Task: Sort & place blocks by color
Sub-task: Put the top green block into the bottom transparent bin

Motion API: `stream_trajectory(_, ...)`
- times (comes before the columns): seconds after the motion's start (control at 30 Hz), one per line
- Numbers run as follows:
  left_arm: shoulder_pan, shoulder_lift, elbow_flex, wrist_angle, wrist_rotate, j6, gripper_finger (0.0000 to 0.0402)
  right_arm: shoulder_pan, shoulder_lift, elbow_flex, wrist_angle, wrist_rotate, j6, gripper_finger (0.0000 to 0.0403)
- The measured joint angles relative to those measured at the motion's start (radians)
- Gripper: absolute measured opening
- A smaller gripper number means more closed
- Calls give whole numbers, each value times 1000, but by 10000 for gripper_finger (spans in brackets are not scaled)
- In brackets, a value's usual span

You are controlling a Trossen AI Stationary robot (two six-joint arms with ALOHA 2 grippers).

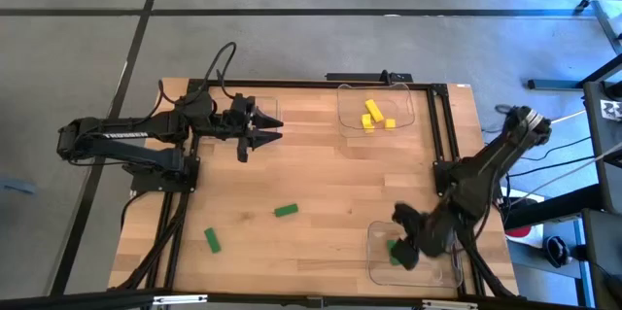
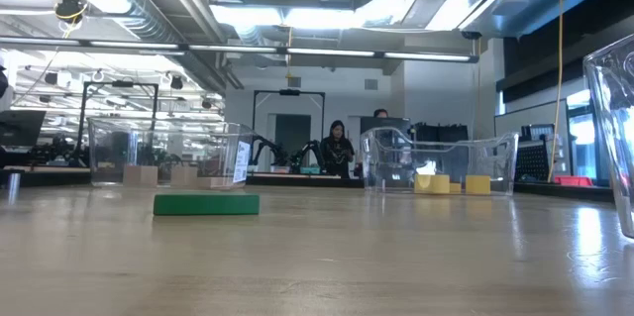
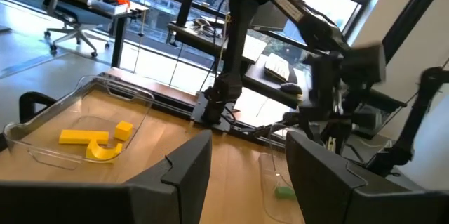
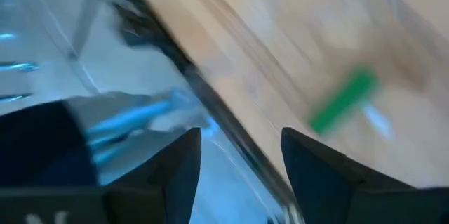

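Note:
Three yellow blocks (image 1: 374, 116) lie in the clear tray at the far side (image 1: 408, 106); the left wrist view shows them too (image 3: 95, 142). Two green blocks rest flat on the table, one mid-table (image 1: 285, 210) and one near the left (image 1: 212, 240). A third green block (image 1: 395, 249) lies in the near-right clear tray (image 1: 374, 271). My right gripper (image 1: 408, 247) hovers open over that tray, with the green block (image 4: 344, 101) ahead of its fingers. My left gripper (image 1: 267, 137) is open and empty above the far-left table. Tan blocks (image 2: 139, 172) sit in a clear tray (image 2: 163, 148).
Black frame rails run along the table's left (image 1: 180, 213) and right (image 1: 442, 125) sides. The near-right tray's wall (image 2: 614, 128) stands close to the low camera. People sit in the room beyond the table (image 2: 337, 143). Bare wood lies between the trays in mid-table.

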Motion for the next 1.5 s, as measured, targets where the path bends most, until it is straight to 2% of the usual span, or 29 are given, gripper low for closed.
stream_trajectory(0.1,0,0,0,0,0,-2,174,-115,-56,0,28,26,-242,199)
stream_trajectory(0.27,0,0,0,0,-1,-3,174,-365,-67,0,106,48,-680,199)
stream_trajectory(0.43,0,-1,0,0,-11,-3,174,-598,-56,0,339,73,-1071,199)
stream_trajectory(0.57,0,-1,0,0,-15,3,174,-716,-57,0,573,66,-1298,199)
stream_trajectory(0.77,0,-1,0,0,-17,28,174,-802,-59,-72,863,-91,-1340,200)
stream_trajectory(0.9,0,-1,0,0,-17,35,174,-814,-59,-198,1038,-112,-1257,200)
stream_trajectory(1.03,-1,-1,0,0,-23,113,174,-814,-60,-286,1243,-112,-1224,200)
stream_trajectory(1.27,-25,-1,0,-1,-94,233,174,-812,-61,-294,1258,-112,-1273,200)
stream_trajectory(1.5,-45,-1,0,-2,-107,240,174,-812,-61,-294,1258,-112,-1276,200)
